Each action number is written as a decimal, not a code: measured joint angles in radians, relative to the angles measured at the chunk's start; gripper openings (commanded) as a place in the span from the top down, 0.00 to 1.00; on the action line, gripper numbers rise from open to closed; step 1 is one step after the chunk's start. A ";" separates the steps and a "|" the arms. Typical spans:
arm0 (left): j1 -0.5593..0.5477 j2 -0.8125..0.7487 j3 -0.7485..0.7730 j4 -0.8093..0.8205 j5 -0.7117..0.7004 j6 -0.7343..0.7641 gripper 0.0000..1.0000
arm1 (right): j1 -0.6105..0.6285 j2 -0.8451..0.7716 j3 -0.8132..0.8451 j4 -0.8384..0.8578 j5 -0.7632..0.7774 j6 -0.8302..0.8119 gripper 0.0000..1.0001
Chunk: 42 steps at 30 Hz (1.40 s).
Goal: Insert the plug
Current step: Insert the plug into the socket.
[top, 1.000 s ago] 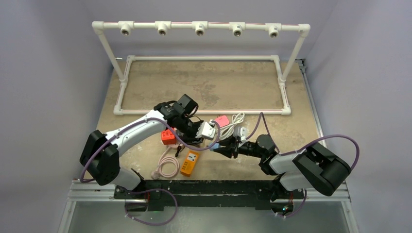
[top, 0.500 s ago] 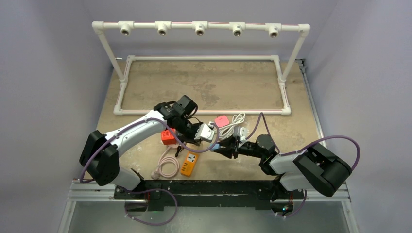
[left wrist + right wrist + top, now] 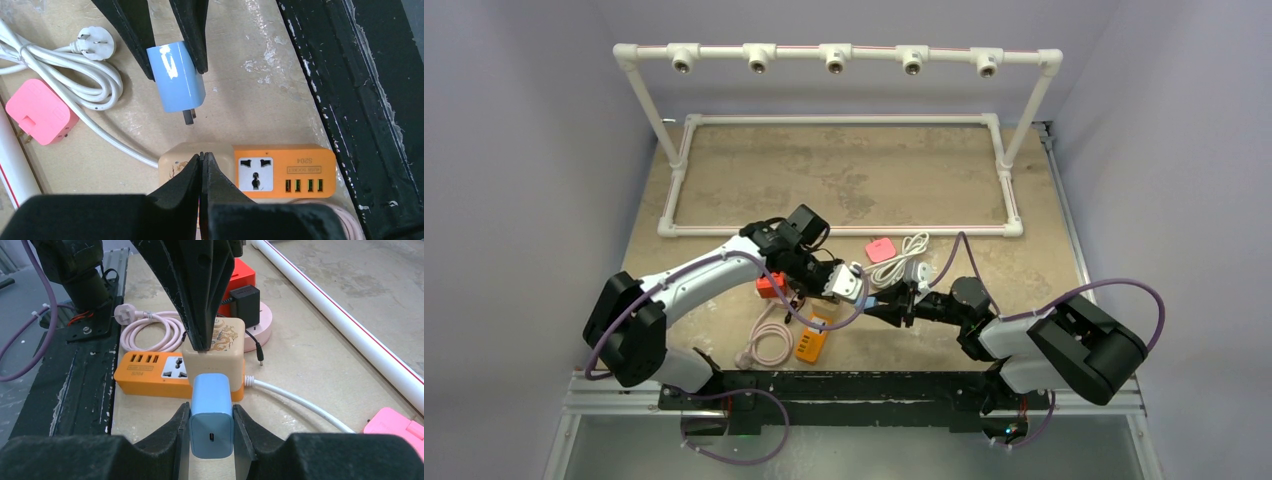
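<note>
My right gripper point(image 3: 211, 410) is shut on a light-blue plug point(image 3: 211, 415), held just above the table, its prongs facing the orange power strip point(image 3: 150, 371). The plug also shows in the left wrist view point(image 3: 176, 80), a short way from the strip point(image 3: 285, 172), not touching it. A cream adapter point(image 3: 214, 347) sits on the strip's end; one free socket point(image 3: 256, 174) lies beside it. My left gripper point(image 3: 201, 159) is shut and empty, its tips resting on top of the cream adapter. From above, both grippers meet over the strip point(image 3: 812, 340).
A pink adapter point(image 3: 40, 117) and a coiled white cable with plug point(image 3: 95, 44) lie beyond the strip. A red block point(image 3: 242, 275), a black adapter point(image 3: 246, 297) and a pink coiled cable point(image 3: 155, 332) sit behind it. The black table rail point(image 3: 350, 100) and white pipe frame point(image 3: 844, 232) border the area.
My left gripper has moved toward the near edge and down onto the cream adapter. My right gripper has stayed in place with the blue plug.
</note>
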 measured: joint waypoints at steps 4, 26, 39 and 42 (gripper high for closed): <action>0.000 -0.024 -0.027 0.021 0.001 0.017 1.00 | 0.000 0.010 0.002 0.001 0.000 -0.001 1.00; 0.017 -0.035 0.086 -0.060 -0.085 -0.059 0.01 | 0.000 0.232 0.005 0.196 0.025 0.006 1.00; 0.017 0.014 0.002 -0.060 -0.072 -0.055 0.01 | 0.000 0.345 0.014 0.256 0.017 0.033 1.00; 0.017 0.014 -0.026 -0.054 -0.081 -0.053 0.01 | 0.000 0.345 0.017 0.259 0.016 0.037 1.00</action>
